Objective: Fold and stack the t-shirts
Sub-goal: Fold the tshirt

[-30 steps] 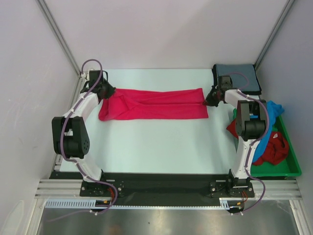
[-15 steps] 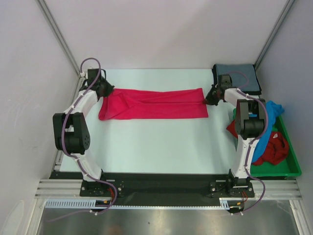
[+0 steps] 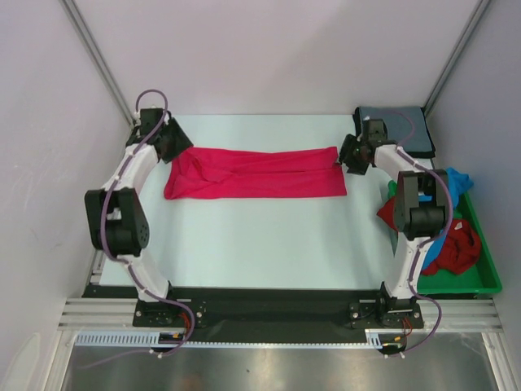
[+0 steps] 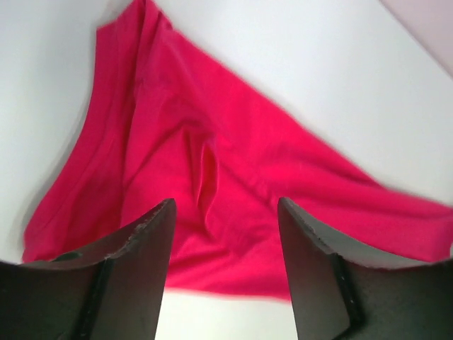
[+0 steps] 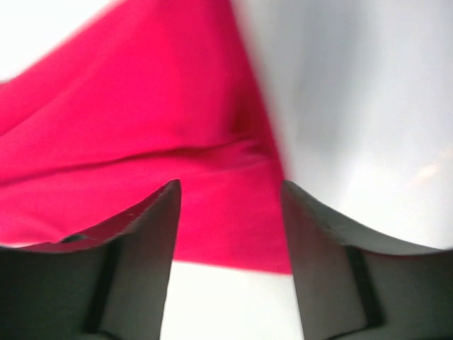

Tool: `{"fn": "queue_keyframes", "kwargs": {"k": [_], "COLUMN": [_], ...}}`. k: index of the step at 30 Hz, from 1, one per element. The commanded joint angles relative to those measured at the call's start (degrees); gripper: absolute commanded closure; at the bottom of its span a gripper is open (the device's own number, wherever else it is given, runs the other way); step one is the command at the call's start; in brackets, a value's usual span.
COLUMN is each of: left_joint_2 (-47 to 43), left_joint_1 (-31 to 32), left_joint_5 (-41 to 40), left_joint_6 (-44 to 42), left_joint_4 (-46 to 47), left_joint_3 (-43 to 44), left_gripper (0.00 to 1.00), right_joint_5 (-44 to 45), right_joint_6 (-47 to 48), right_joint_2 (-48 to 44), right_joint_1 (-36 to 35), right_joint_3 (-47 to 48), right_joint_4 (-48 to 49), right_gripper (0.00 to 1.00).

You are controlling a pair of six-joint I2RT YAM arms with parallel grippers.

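Top external: the limp, light pink-red t-shirt (image 3: 252,173) is lying near the desk's (image 3: 244,244) far edge. The left tool (image 3: 177,148) and right tool (image 3: 346,159) are gaping empty at its ends, the likeliest places to pinch.

a spread shirt (image 3: 256,173) lies across the table's (image 3: 260,236) far half, a folded shirt (image 3: 407,129) in its far right corner, 2 heaped shirts (image 3: 456,248) in the tray (image 3: 488,283) at right.

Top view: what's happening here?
Two arms are folding t-shirts. The pink-red shirt lies on the table as a long folded strip. The left pincer and right pincer hover open at its ends, gripping nothing. A grey-blue shirt sits folded at the far right corner. The bright blue shirt and darker red shirt lie crumpled in the green tray.
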State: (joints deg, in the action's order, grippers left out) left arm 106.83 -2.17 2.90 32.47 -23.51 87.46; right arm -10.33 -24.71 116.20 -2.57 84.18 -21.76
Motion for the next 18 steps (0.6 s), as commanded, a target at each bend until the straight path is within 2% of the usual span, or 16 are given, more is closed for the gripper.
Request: {"fn": "queue_keyframes", "kwargs": {"k": [1, 3, 5, 7, 8, 13, 18], "left_joint_2": [-10.7, -15.0, -17.0, -17.7, -17.5, -14.2, -7.3], "left_joint_1": [-0.7, -1.9, -2.7, -4.6, -5.3, -7.4, -8.5], "left_joint_5": [1.9, 2.6, 2.8, 6.4, 7.5, 8.4, 9.0], "left_joint_6": [-3.1, -2.9, -3.0, -2.8, -2.7, -3.3, -2.6], "left_joint_4": [-2.2, -1.8, -0.8, -0.1, 0.1, 2.0, 3.8], "left_joint_3": [-6.2, -12.7, -18.2, -20.8, -22.6, -23.7, -20.7], "left_gripper": [0.34, 0.41, 0.53, 0.56, 0.62, 0.69, 0.74], "right_joint_5": [-1.3, -4.7, -8.4, -10.8, -14.0, -18.2, -23.6], "right_joint_6": [5.5, 4.9, 3.6, 2.2, 0.3, -3.9, -10.1], "right_joint_2": [-6.8, -5.8, -4.1, -0.6, 0.9, 8.8, 14.7], "right_joint_1": [-6.9, -9.7, -14.3, -17.5, -20.1, -26.6, -29.9], "right_joint_3": [0.8, 2.0, 5.9, 8.6, 11.1, 18.6, 23.4], "right_joint_4": [2.8, 5.1, 6.3, 8.9, 10.2, 15.9, 21.4], "right_gripper": [0.35, 0.33, 0.34, 0.34, 0.35, 0.40, 0.48]}}
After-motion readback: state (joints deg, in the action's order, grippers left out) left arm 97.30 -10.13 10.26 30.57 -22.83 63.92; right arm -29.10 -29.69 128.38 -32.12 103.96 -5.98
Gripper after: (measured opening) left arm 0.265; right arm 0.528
